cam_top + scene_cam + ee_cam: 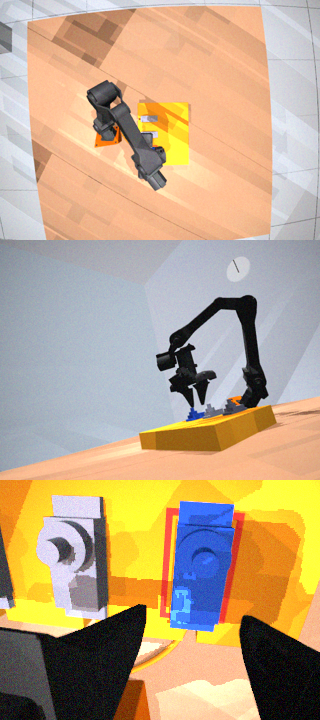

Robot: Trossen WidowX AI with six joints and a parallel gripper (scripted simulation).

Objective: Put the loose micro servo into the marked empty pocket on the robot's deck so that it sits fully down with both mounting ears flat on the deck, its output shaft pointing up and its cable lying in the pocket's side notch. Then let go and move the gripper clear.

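My tool [192, 645] is spread and holds nothing, just above the blue micro servo [201, 565]; the servo sits inside the red-marked pocket [239, 560], shaft up; I should lift straight, touching nothing.

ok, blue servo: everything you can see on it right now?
The blue micro servo is a matte blue block with a round output boss facing up. It sits inside the red pocket outline on the yellow deck, beside a grey servo. The open gripper hangs above, touching nothing. Cable not discernible.
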